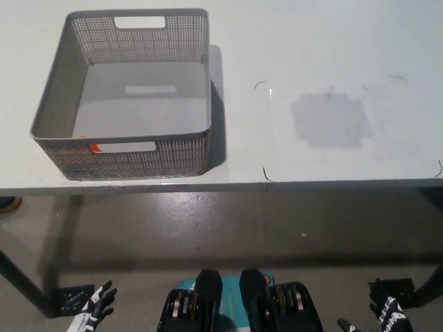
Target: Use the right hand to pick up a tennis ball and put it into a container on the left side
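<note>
I see a grey perforated basket (pixel 124 97) sitting on the white surface (pixel 311 55), far ahead of both sets of fingers and over toward my left hand's side. Its inside shows only a bare floor. It has a cut-out handle in the far wall and another with a red corner in the near wall. To the basket's right, further ahead of my right hand, there is a grey rectangular patch (pixel 328 120) on the surface, with a few thin dark curved marks (pixel 265 173) around it. I cannot find a tennis ball anywhere in view. Mostly grey floor lies between the hands and the surface's near edge. My left hand (pixel 93 310) hangs low at the bottom left, fingers spread and holding nothing. My right hand (pixel 385 312) hangs at the bottom right, fingers likewise splayed and free.
</note>
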{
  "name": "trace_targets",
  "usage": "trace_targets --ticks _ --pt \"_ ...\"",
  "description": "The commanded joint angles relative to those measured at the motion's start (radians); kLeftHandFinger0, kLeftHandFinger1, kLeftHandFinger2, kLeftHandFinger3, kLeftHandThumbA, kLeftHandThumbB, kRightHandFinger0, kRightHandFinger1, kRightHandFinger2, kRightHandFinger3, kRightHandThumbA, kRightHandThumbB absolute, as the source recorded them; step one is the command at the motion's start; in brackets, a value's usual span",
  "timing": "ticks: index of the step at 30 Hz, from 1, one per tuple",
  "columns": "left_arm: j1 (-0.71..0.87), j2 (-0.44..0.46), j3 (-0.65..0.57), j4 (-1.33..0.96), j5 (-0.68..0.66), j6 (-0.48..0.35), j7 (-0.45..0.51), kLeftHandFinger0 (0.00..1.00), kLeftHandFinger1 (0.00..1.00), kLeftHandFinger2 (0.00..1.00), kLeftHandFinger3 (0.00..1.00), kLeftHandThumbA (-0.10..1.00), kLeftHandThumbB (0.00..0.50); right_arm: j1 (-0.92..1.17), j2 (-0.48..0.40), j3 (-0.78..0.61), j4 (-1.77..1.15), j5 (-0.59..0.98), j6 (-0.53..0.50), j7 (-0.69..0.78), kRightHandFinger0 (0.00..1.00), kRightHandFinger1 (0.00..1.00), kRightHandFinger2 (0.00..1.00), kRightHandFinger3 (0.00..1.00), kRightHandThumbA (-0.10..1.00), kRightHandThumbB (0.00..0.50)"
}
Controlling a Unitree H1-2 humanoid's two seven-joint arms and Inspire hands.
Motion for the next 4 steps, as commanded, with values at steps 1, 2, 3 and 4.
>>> trace_targets --ticks 1,2,3,4 --pt "-0.029 0.019 0.01 -0.014 0.0 -0.035 0.017 1.0 1.0 1.0 1.0 1.0 0.349 -0.039 0.003 -0.007 -0.017 0.02 -0.073 0.009 1.0 1.0 1.0 1.0 0.98 0.211" --pt "-0.031 0.018 0.01 -0.008 -0.009 -0.04 0.011 1.0 1.0 1.0 1.0 1.0 0.347 -0.038 0.002 -0.007 -0.021 0.026 -0.076 0.016 1.0 1.0 1.0 1.0 0.98 0.215" --pt "-0.03 0.016 0.01 -0.012 -0.008 -0.04 0.012 1.0 1.0 1.0 1.0 1.0 0.347 -0.036 0.001 -0.005 -0.028 0.024 -0.074 0.016 1.0 1.0 1.0 1.0 0.99 0.225" --pt "-0.03 0.016 0.01 -0.013 -0.008 -0.04 0.012 1.0 1.0 1.0 1.0 1.0 0.347 -0.035 0.001 -0.004 -0.03 0.024 -0.073 0.015 1.0 1.0 1.0 1.0 0.99 0.236"
